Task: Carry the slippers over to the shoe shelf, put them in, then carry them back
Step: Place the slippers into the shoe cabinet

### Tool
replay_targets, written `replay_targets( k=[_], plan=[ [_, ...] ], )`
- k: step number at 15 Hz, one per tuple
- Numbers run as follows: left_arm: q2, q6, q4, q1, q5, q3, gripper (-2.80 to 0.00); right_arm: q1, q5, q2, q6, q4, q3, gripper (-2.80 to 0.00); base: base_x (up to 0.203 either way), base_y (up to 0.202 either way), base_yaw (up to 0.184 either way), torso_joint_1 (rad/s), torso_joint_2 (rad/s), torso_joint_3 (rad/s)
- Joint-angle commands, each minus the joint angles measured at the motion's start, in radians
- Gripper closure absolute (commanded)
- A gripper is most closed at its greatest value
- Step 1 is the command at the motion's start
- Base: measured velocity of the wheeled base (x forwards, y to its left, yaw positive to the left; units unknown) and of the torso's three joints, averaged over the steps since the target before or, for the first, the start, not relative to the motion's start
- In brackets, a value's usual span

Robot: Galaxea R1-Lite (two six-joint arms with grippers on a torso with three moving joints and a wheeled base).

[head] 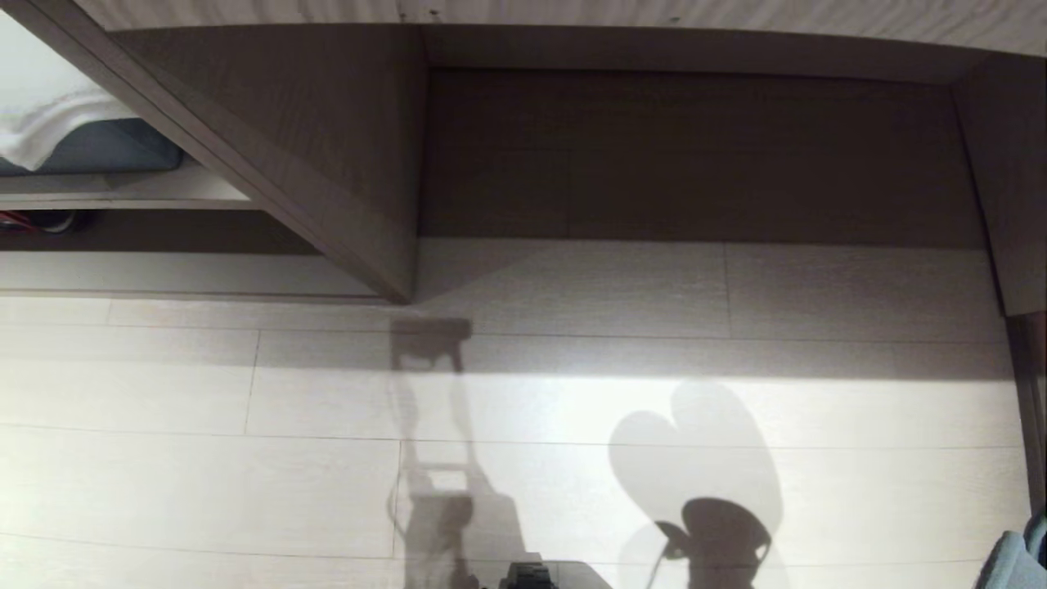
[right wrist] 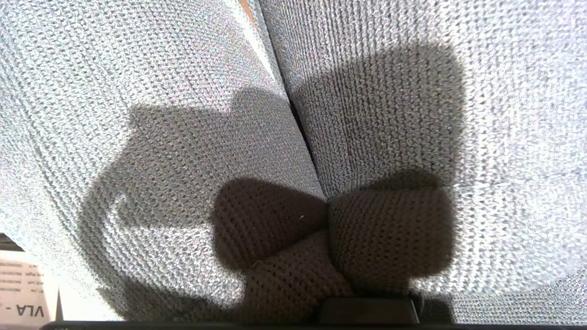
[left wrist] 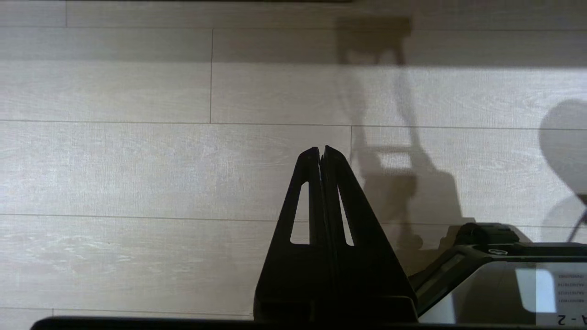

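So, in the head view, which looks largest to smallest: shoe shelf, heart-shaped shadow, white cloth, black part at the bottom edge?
1. shoe shelf
2. heart-shaped shadow
3. white cloth, cut off by the frame
4. black part, also cut off, so its true size is unsure

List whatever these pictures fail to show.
- Right pincer: right wrist view, buried under the slippers, whose knit fills the picture.
- The slippers' full shape: head view, only a corner shows at the lower right edge.
- Dark object under the left ledge: head view, too small and shaded.
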Motion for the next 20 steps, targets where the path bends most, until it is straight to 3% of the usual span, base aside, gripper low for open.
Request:
replay_targets(
  k=[1,20],
  plan=[
    [0.002,0.000,-0.001,0.000,0.000,0.000,0.00,0.000,0.001,0.002,-0.001,0.000,0.000,0.00,0.000,0.000,0.000,0.001,0.00,0.196],
    [0.002,0.000,-0.001,0.000,0.000,0.000,0.00,0.000,0.001,0.000,-0.001,0.000,0.000,0.00,0.000,0.000,0.000,0.002,0.00,0.201]
  ],
)
